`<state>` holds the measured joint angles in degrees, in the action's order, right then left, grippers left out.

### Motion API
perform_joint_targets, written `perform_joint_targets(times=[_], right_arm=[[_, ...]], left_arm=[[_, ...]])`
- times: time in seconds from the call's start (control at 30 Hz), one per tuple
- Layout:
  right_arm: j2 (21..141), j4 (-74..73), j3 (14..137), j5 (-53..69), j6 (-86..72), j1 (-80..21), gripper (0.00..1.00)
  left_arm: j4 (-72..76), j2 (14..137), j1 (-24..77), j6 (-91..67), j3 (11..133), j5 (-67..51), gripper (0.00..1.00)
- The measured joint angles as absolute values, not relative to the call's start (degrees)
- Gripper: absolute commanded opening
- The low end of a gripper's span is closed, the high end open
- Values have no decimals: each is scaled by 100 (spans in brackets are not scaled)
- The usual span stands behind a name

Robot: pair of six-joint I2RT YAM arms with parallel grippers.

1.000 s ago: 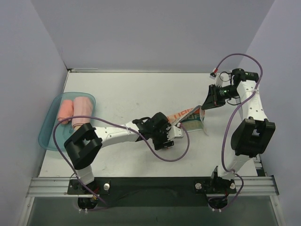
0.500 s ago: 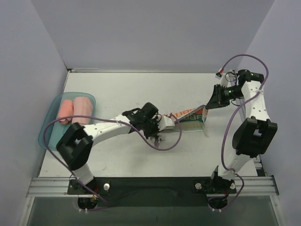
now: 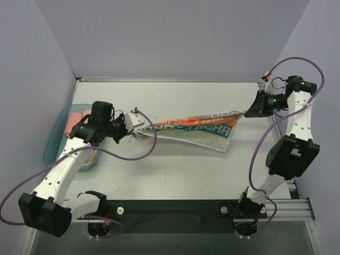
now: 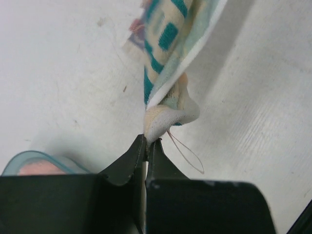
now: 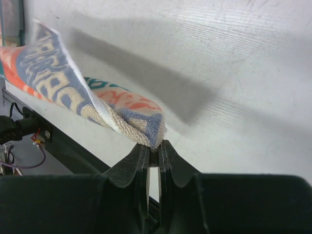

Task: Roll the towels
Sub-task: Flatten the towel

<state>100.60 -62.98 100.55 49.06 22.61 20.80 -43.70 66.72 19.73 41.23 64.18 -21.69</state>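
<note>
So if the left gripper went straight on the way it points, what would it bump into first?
The lettered towel. The left gripper is shut on its corner, and the cloth stretches right ahead. Farther on is probably the right gripper, holding the other end.

White-and-black left arm (image 3: 61,170) and right arm (image 3: 297,114) splay wide apart, left gripper (image 4: 146,141) and right gripper (image 5: 155,148) each clamped tight on an opposite end of the whitish, orange-and-teal lettered cloth towel (image 3: 196,126).
</note>
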Motion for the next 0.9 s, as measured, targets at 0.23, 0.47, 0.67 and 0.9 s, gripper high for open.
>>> perform_joint_targets(times=[0.23, 0.47, 0.67, 0.9], right_arm=[[10060, -6348, 9859, 4956, 2287, 2106, 0], [10064, -6342, 9177, 4689, 2530, 1977, 0], [10075, -6390, 8831, 4233, 2891, 1946, 0], [10077, -6423, 8667, 3955, 3127, 1946, 0]], left_arm=[[-4936, 6090, 2123, 5312, 5391, -2856, 21], [-5859, 6178, 3852, 5561, 4862, -2904, 48], [-5723, 7415, 3183, 4880, 5704, -3203, 52], [-4340, 8897, 3002, 3286, 6235, -3017, 47]])
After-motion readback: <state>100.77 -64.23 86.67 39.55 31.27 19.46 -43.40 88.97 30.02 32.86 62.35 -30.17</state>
